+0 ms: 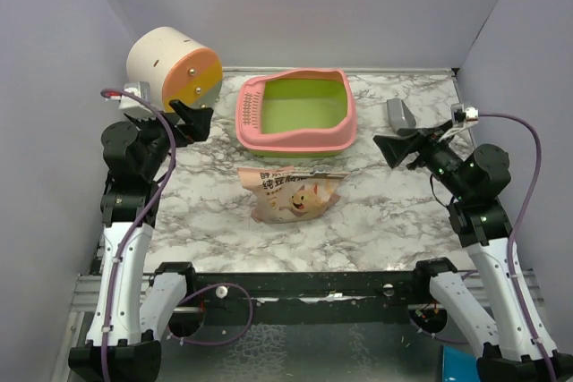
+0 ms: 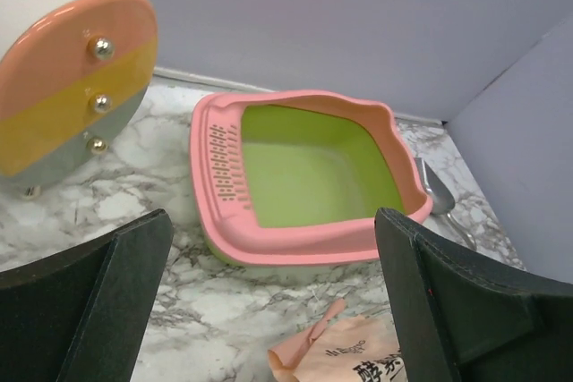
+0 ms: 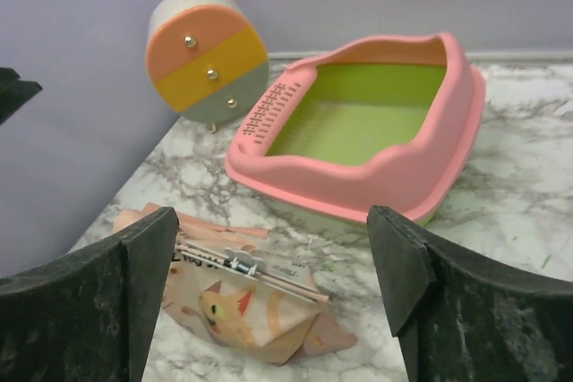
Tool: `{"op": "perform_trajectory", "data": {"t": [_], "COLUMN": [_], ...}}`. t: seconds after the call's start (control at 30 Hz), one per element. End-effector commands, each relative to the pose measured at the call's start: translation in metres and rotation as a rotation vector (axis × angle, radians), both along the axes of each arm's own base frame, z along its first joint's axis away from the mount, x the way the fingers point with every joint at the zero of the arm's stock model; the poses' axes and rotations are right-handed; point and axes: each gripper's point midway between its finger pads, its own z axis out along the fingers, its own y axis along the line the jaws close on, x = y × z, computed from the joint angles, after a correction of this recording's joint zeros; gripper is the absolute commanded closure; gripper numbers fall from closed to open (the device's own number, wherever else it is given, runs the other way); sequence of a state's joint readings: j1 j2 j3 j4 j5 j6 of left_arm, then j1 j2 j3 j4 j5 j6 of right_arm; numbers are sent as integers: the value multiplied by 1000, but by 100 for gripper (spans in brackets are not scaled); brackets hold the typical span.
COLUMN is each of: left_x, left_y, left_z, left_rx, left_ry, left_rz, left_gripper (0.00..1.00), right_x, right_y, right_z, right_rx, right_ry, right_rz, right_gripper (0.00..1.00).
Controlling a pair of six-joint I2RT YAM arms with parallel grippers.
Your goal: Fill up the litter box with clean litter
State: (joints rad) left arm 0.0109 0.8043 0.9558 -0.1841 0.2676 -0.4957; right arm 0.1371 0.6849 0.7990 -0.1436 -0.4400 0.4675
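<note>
The litter box (image 1: 291, 143) is a pink tray with an empty lime-green basin and a slotted pink sieve at its left end, at the back middle of the table. It also shows in the left wrist view (image 2: 295, 248) and the right wrist view (image 3: 358, 187). No clean litter granules show anywhere. My left gripper (image 1: 192, 121) is open and empty, left of the box; in its own view (image 2: 271, 221) it faces the box. My right gripper (image 1: 394, 149) is open and empty, right of the box; in its own view (image 3: 273, 216) it faces the box.
A beige cat-printed pouch (image 1: 291, 194) with a clip bar across its top stands in front of the box, seen also in the wrist views (image 2: 349, 355) (image 3: 242, 301). A cream-and-orange cylinder (image 1: 175, 69) lies at the back left. A grey scoop (image 1: 400, 114) lies right of the box. Purple walls enclose the table.
</note>
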Motion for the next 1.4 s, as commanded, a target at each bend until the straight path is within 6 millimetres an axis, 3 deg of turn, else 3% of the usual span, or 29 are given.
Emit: {"op": "perform_trajectory", "data": {"t": [0.0, 0.1, 0.2, 0.23, 0.27, 0.3, 0.37, 0.43, 0.47, 0.53, 0.6, 0.67, 0.73, 0.83, 1.1, 1.23, 1.37], "left_x": [-16, -41, -59, -58, -55, -53, -45, -41, -42, -43, -43, -43, -41, -39, -46, -48, -39], "left_y": [-29, -64, -84, -84, -83, -81, -77, -76, -80, -88, -98, -109, -121, -131, -156, -163, -162], "left_z": [24, 24, 15, 10, 4, -3, -23, -41, -50, -62, -68, -70, -73, -82, -120, -150, -166], "left_rx": [44, 69, 82, 87, 106, 127, 157, 199, 219, 296, 375, 446, 493, 525, 592, 671, 737], "left_ry": [-118, -225, -269, -258, -243, -221, -140, -76, -47, -21, 9, 31, 52, 69, 131, 191, 230], "left_rz": [-193, -448, -620, -627, -620, -615, -593, -597, -617, -671, -724, -782, -825, -864, -974, -983, -944], "left_gripper": [1, 1, 4, 14, 28, 50, 74, 89, 91, 88, 78, 64, 52, 42, 38, 35, 35], "right_x": [-4, -4, -2, -2, -1, 0, 2, 3, 4, 9, 14, 19, 23, 29, 30, 26, 22], "right_y": [-1, 8, 14, 14, 14, 15, 16, 21, 24, 30, 37, 44, 49, 52, 51, 51, 53], "right_z": [15, 6, 1, -1, -3, -7, -19, -35, -45, -63, -80, -92, -97, -96, -88, -88, -85], "right_rx": [-75, -87, -104, -111, -124, -131, -150, -171, -179, -184, -176, -167, -159, -154, -160, -158, -155], "right_ry": [-97, -65, -61, -63, -66, -62, -39, 3, 36, 106, 185, 255, 300, 308, 275, 262, 244], "right_rz": [17, 79, 122, 125, 132, 135, 147, 195, 222, 275, 331, 391, 442, 459, 450, 454, 468], "right_gripper": [8, 7, 21, 26, 30, 33, 41, 50, 56, 58, 56, 48, 43, 39, 38, 38, 38]}}
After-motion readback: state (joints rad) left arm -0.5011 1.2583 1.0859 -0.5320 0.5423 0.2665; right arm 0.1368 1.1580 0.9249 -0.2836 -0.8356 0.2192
